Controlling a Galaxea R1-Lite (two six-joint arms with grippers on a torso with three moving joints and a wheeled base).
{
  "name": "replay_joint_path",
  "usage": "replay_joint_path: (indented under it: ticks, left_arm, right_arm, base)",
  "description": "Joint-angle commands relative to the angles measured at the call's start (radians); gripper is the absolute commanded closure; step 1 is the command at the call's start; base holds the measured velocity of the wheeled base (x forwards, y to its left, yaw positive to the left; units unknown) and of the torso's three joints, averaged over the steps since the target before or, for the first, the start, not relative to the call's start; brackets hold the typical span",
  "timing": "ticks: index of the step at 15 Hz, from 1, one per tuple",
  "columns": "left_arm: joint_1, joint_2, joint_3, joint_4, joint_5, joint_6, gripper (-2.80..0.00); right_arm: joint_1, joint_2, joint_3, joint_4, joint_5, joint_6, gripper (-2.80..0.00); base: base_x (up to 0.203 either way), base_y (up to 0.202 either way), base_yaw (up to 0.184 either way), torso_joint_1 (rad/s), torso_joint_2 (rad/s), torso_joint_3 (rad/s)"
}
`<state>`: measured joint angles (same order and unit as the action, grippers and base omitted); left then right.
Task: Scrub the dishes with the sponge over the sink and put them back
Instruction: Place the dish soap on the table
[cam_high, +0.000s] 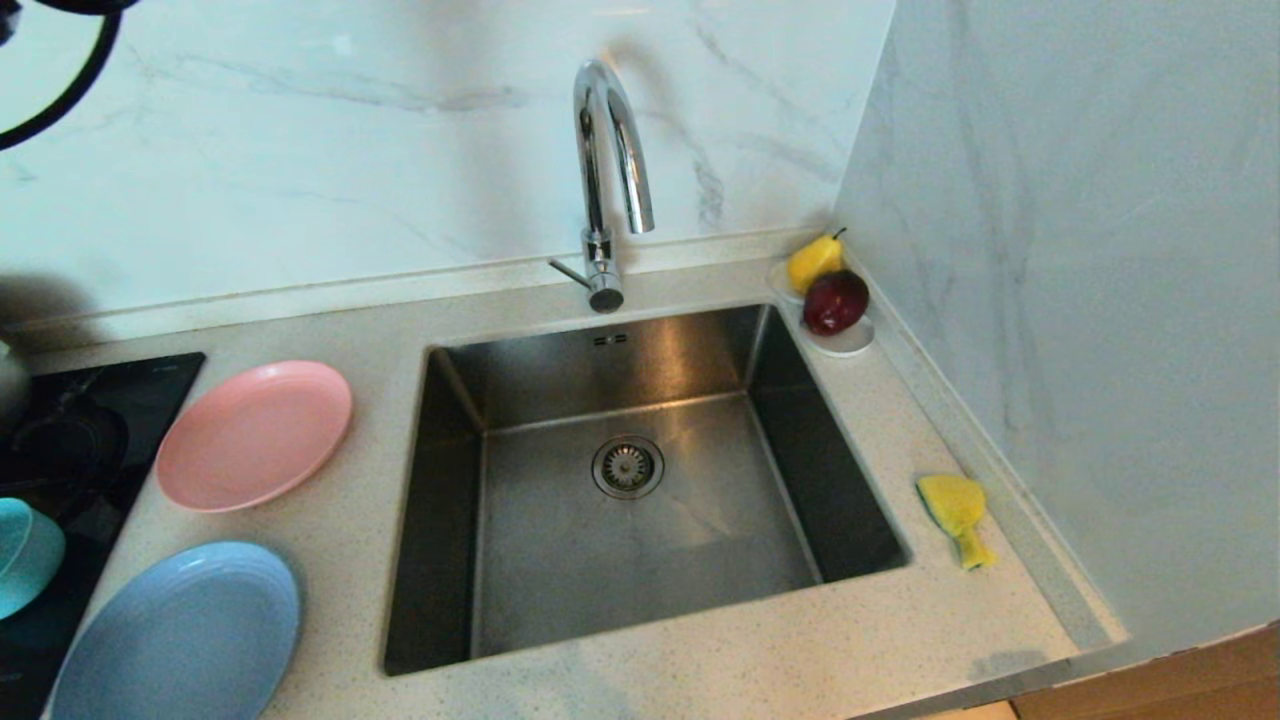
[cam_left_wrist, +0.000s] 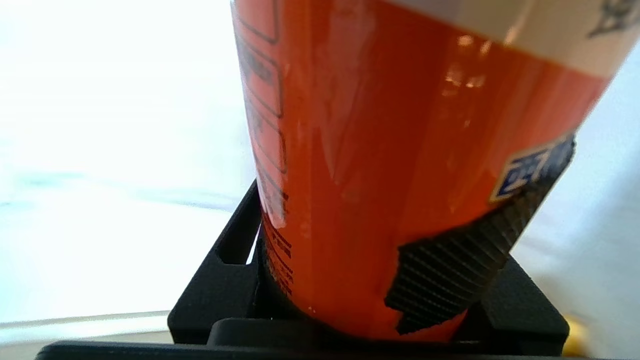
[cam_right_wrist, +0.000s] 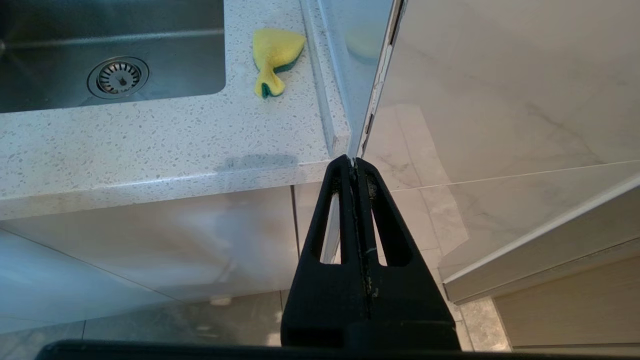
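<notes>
The pink plate (cam_high: 253, 435) and the light blue plate (cam_high: 180, 630) lie on the counter left of the sink (cam_high: 560, 560). The teal bowl (cam_high: 25, 555) sits at the far left edge. On the counter right of the sink lies the yellow sponge (cam_high: 955, 510), also in the right wrist view as the sponge (cam_right_wrist: 274, 55). My left gripper (cam_left_wrist: 360, 240) is shut on an orange bottle (cam_left_wrist: 380, 125) with a white top band, against a bright blank background; it is out of the head view. My right gripper (cam_right_wrist: 354, 162) is shut and empty, hanging above the counter's front right corner.
A chrome gooseneck tap (cam_high: 605, 170) stands behind the basin, and the drain (cam_high: 627, 466) sits in its middle. A yellow pear (cam_high: 815, 262) and a red apple (cam_high: 836, 302) rest on a white saucer (cam_high: 845, 343) in the back right corner. A black hob (cam_high: 100, 400) lies far left.
</notes>
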<state>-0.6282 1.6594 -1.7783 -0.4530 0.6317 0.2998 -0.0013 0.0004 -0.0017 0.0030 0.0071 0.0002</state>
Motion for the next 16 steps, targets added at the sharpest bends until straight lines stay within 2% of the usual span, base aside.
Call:
replay_joint_path:
  ticks: [1,4,7,9,13,16]
  left_arm:
    - [0.106,-0.076,0.057,0.001,-0.002,-0.019,0.0]
    - [0.249,-0.142,0.156,0.006,-0.038,-0.059,0.0]
    - [0.408,-0.171,0.258,-0.007,-0.048,-0.151,0.0]
    - [0.508,-0.134,0.342,-0.075,-0.041,-0.216,0.0]
    - [0.573,-0.048,0.554,-0.255,-0.035,-0.245,0.0]
    - [0.581,0.058,0.576,-0.283,-0.024,-0.301,0.0]
  right_arm:
    - [0.0,0.0,0.0,0.0,0.001,0.0,0.0]
    - [0.0,0.0,0.0,0.0,0.001,0.0,0.0]
    - [0.0,0.0,0.0,0.0,0.001,0.0,0.0]
    - [0.001,0.001,0.0,0.0,0.0,0.0,0.0]
    - [0.0,0.0,0.0,0.0,0.001,0.0,0.0]
    - [0.001,0.001,0.0,0.0,0.0,0.0,0.0]
  base:
    - [0.0,0.0,0.0,0.0,0.0,0.0]
    - [0.0,0.0,0.0,0.0,0.0,0.0]
    - [0.0,0.0,0.0,0.0,0.0,0.0]
    - [0.0,0.0,0.0,0.0,0.0,0.0]
    - [0.0,0.0,0.0,0.0,0.0,0.0]
    - [0.0,0.0,0.0,0.0,0.0,0.0]
